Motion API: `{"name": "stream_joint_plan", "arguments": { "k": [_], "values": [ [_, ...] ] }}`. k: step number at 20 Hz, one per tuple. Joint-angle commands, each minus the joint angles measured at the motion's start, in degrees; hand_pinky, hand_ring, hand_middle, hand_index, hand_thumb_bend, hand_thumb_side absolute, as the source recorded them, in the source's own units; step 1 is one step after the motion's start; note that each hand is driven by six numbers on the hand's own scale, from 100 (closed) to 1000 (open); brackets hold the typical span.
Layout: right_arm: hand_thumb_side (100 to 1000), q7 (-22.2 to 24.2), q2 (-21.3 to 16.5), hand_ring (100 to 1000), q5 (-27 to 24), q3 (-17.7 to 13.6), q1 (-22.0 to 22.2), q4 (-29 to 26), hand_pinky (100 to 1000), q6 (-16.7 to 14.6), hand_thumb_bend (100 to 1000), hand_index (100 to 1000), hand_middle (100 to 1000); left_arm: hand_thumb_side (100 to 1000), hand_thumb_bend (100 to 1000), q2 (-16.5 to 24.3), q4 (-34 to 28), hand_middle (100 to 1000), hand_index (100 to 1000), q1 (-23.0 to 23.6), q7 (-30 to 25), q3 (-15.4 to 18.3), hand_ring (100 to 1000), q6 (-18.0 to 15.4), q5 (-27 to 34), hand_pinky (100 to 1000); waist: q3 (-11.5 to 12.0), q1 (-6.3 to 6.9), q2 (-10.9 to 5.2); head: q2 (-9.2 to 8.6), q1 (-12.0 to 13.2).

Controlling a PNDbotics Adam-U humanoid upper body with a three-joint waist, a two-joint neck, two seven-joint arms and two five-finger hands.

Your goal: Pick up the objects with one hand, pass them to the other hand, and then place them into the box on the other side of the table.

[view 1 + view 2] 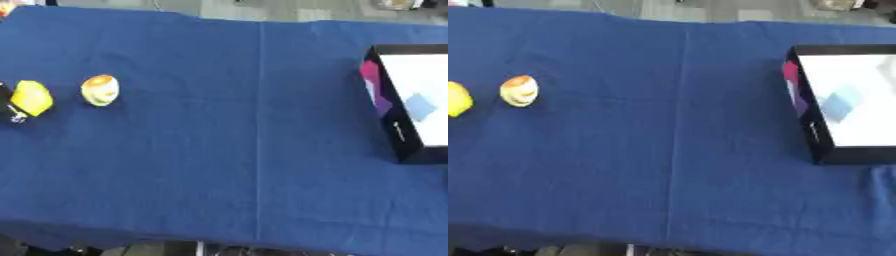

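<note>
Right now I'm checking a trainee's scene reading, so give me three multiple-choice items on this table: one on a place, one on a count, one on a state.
1. Where does the black-walled box with the white inside stand?
A. the table's right side
B. the table's left side
C. the middle

2. How many small yellowish objects lie on the blue cloth?
A. one
B. two
C. four

3. What does the box hold?
A. both objects
B. one object
C. neither object

Key: 1 A, the box sits at the right edge. 2 B, the bright yellow rounded object and the pale yellow rounded object with an orange top lie at the left. 3 C, both objects lie on the cloth, far from the box.
</note>
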Motion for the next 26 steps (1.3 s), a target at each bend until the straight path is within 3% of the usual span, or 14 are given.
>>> {"name": "stream_joint_plan", "arguments": {
  "k": [1, 4, 7, 9, 11, 14, 16, 20, 26],
  "values": [
    [466, 0.3, -1.7, 1000, 0.1, -0.4, -0.4, -0.3, 887, -0.1, 100, 1000, 1000, 100, 412, 1.2, -0.3, 669, 627, -1.4, -0.2, 0.2, 769, 0.5, -0.7, 757, 0.0, -0.11, -0.21, -0.06, 0.0],
    [466, 0.5, -1.7, 1000, 0.2, -0.4, -0.4, -0.2, 887, -0.2, 100, 1000, 1000, 143, 434, 1.0, -0.2, 665, 630, -1.4, 0.1, 0.2, 766, 0.8, -0.8, 755, 0.0, -0.16, -0.20, -0.06, 0.1],
    [464, 0.5, -1.6, 1000, 0.4, -0.5, -0.3, -0.1, 887, -0.1, 100, 1000, 1000, 467, 657, 1.0, 0.0, 709, 733, -1.5, -0.1, 0.1, 789, 1.2, -1.1, 767, 0.0, -0.17, -0.14, -0.06, 0.1],
    [463, 0.6, -1.5, 1000, 0.5, -0.5, -0.3, 0.0, 887, -0.1, 100, 1000, 1000, 555, 756, 1.0, 0.2, 723, 769, -1.8, -1.0, -0.2, 800, 1.6, -2.5, 772, 0.0, -0.15, -0.11, -0.06, 0.1],
    [462, 0.6, -1.5, 1000, 0.6, -0.5, -0.2, 0.0, 887, -0.1, 100, 1000, 1000, 570, 766, 0.7, 0.1, 713, 772, -2.2, -1.5, 0.1, 793, 1.9, -3.8, 768, 0.0, -0.14, -0.11, -0.06, 0.2],
    [460, 0.7, -1.3, 1000, 0.9, -0.4, -0.2, 0.2, 887, 0.0, 100, 1000, 1000, 457, 630, -0.2, -0.1, 686, 730, -2.7, 0.3, 1.1, 775, 2.8, -4.3, 757, -0.1, -0.21, -0.12, -0.06, 0.3],
    [459, 0.7, -1.2, 1000, 1.0, -0.4, -0.2, 0.3, 887, 0.0, 100, 1000, 1000, 300, 526, -0.8, 0.2, 665, 679, -2.8, 1.7, 1.2, 765, 3.1, -3.4, 750, -0.2, -0.27, -0.11, -0.06, 0.3],
    [459, 0.7, -1.1, 1000, 1.2, -0.5, -0.1, 0.5, 887, 0.1, 100, 1000, 1000, 100, 453, -1.3, 1.1, 638, 595, -3.0, 1.9, 0.8, 753, 3.2, -2.4, 741, -0.3, -0.31, -0.06, -0.06, 0.5],
    [458, 0.9, -1.1, 1000, 1.2, -0.4, -0.2, 0.5, 888, 0.2, 100, 1000, 1000, 100, 441, -1.2, 0.0, 608, 523, -3.1, 2.7, 0.9, 730, 3.9, -3.5, 729, -0.2, -0.29, -0.14, -0.06, 0.4]
  ]
}}
